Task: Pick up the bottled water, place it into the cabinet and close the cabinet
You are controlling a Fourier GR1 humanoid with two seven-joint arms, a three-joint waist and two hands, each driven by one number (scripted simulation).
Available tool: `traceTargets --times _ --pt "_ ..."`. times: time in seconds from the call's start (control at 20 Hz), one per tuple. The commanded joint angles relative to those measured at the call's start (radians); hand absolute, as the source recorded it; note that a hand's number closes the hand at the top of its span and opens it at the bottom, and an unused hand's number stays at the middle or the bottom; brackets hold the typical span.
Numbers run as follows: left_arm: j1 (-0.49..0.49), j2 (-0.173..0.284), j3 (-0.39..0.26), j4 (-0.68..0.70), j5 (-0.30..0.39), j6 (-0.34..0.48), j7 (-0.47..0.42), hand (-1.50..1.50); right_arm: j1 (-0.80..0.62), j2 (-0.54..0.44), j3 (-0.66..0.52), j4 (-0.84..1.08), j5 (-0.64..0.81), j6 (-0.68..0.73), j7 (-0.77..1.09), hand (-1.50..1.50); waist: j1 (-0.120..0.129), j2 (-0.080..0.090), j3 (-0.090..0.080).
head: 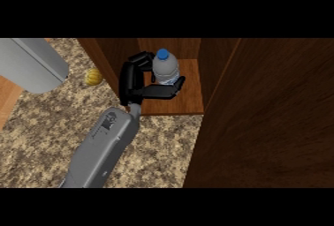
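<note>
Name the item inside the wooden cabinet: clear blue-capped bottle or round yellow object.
The clear blue-capped bottle, gripped by the left hand; the round yellow object lies outside.

light is even and rather dim; the dark brown wooden cabinet (261, 123) interior falls into shade, the speckled granite counter (46, 145) stays brighter.

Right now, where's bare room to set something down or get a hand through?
Bare counter lies left of the forearm, below the grey appliance. The cabinet shelf has a free strip in front of the bottle. Crowded: the cabinet mouth, where the left hand has its fingers round the bottle, and by the yellow object.
</note>
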Motion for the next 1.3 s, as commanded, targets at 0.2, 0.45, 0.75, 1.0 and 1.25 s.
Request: traceTargets --times 0.2,0.45,0.75,1.0,1.25 --pt "-0.218 -0.003 0.059 0.327 -0.016 0.027 -0.036 1.50 0.000 -0.002 0.038 -0.059 0.064 0.007 0.020 -1.50 -0.012 0.005 -0.001" --pt "-0.302 -0.003 0.078 0.429 -0.036 0.079 -0.047 1.50 0.030 -0.028 0.021 -0.107 0.050 0.003 0.019 -1.50 -0.012 0.003 0.000" --pt "-0.390 0.005 0.107 0.651 -0.073 0.126 -0.110 1.50 -0.013 -0.039 -0.053 -0.086 -0.022 0.018 0.020 -1.50 -0.023 0.013 0.000" --pt "-0.395 -0.003 0.112 0.740 -0.091 0.160 -0.132 1.50 0.077 -0.095 -0.043 -0.110 -0.033 0.025 -0.058 -1.50 -0.023 0.009 0.001" --pt "-0.389 -0.003 0.146 0.818 -0.055 0.143 -0.218 1.50 0.071 -0.083 0.003 -0.103 -0.017 0.023 -0.060 -1.50 -0.041 0.015 -0.001"
